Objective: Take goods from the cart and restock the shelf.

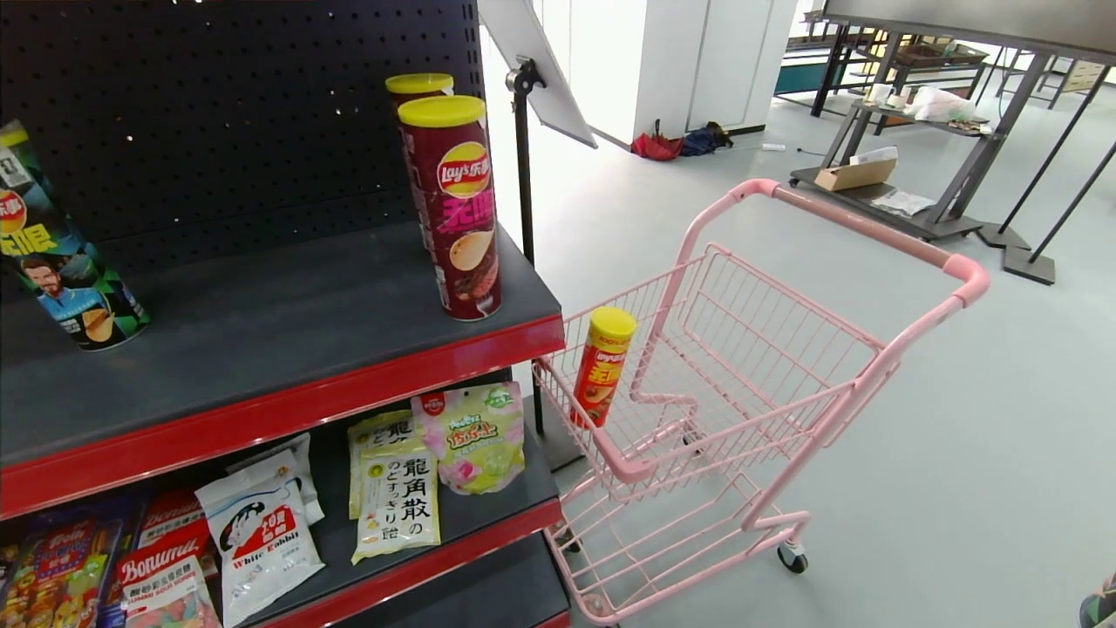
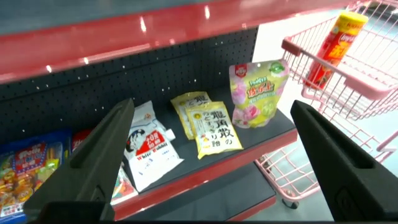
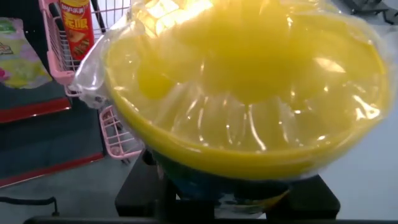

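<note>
In the pink cart [image 1: 881,349] one red chip can with a yellow lid [image 1: 602,366] stands upright at the corner nearest the shelf; it is also the red chip can [image 2: 333,46] [image 3: 78,25] in both wrist views. My right gripper [image 3: 230,190] is shut on another chip can, whose yellow plastic-covered lid [image 3: 249,93] sits right before the wrist camera. My left gripper [image 2: 212,109] is open with nothing between its fingers, level with the lower shelf [image 2: 249,155]. The upper shelf [image 1: 261,323] holds two maroon cans [image 1: 458,209] near its right end and a green-black can [image 1: 61,253] at the left.
Snack bags lie on the lower shelf: a white one [image 1: 261,532], a yellow one [image 1: 397,488] and a pink-green one [image 1: 475,436]. The cart stands close to the shelf's right end. A light stand pole [image 1: 523,174] rises between them. Open floor lies beyond the cart.
</note>
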### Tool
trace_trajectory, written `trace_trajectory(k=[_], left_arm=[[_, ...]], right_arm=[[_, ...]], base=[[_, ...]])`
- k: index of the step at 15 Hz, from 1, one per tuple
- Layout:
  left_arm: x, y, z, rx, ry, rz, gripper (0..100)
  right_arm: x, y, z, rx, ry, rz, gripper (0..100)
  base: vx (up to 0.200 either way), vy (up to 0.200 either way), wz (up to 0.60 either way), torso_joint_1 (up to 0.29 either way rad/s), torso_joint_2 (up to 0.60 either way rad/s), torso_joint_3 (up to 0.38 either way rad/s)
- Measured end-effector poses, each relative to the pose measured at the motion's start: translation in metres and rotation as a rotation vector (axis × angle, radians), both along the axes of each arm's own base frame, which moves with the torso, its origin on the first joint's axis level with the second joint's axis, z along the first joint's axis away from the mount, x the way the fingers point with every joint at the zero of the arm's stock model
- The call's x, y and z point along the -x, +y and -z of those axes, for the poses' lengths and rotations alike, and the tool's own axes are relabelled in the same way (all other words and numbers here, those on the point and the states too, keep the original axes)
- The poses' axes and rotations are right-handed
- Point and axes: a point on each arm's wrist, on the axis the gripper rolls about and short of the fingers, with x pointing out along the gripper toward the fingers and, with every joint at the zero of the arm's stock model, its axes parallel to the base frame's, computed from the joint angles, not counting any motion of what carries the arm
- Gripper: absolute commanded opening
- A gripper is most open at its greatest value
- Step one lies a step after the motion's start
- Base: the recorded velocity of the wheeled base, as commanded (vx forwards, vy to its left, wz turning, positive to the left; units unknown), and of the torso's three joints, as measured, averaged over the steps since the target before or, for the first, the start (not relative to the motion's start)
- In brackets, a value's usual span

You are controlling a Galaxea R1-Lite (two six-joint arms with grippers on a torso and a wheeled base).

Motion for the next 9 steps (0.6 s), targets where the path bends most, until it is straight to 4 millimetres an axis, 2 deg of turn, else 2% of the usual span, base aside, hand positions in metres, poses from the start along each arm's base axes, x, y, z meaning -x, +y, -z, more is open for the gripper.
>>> trace_trajectory(k=[4, 9], left_arm=[[0.0, 0.0, 0.0, 0.0, 0.0, 0.0, 100], [0.0, 0.0, 0.0, 0.0, 0.0, 0.0, 100]], right_arm=[[-0.0026, 0.0005, -0.0012, -0.001, 0.008, -0.01, 0], [-0.0036, 0.0007, -0.0004, 0.0, 0.017, -0.011, 0]], base=[[0.0, 0.0, 0.0, 0.217, -0.56, -0.35], [0.0, 0.0, 0.0, 0.164, -0.41, -0.243]])
